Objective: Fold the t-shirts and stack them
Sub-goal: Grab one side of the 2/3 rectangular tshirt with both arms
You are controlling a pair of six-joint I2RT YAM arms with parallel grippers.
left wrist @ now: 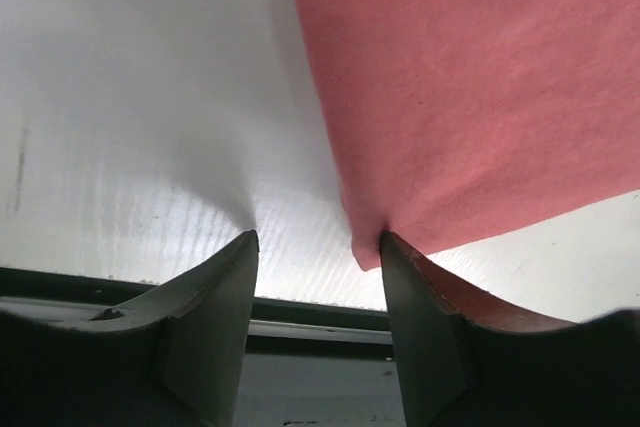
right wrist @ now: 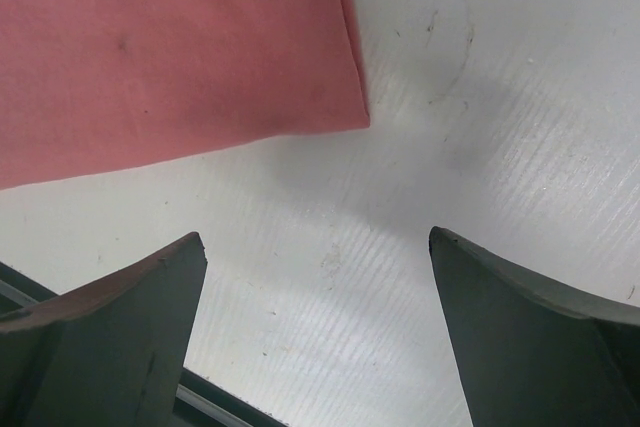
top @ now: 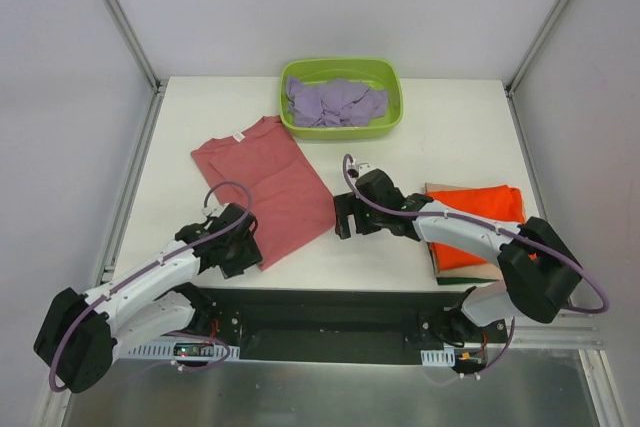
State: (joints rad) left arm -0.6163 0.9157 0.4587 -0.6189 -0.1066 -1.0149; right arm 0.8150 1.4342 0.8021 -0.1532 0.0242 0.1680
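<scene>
Top view: the left gripper (top: pixel 238 252) is just left of the near corner of the red shirt (top: pixel 265 187), and its own fingertips are not seen there. At the right of the frame the right arm (top: pixel 460 232) lies over the left part of the stack. The orange shirt (top: pixel 485 222) shows only partly and the tan shirt (top: pixel 440 190) only as a thin border. A dark green strip (top: pixel 470 278) at the stack's lower edge is too narrow to identify. The lavender cloth (top: pixel 335 102) in the green tub (top: pixel 345 133) is crumpled; one shirt or several, I cannot tell.

Left wrist view: the red shirt leaves the frame at the top and right edges. Its corner meets the finger (left wrist: pixel 420 287) at the right, and whether they touch is unclear.

Right wrist view: the top and left edges cut the shirt.
</scene>
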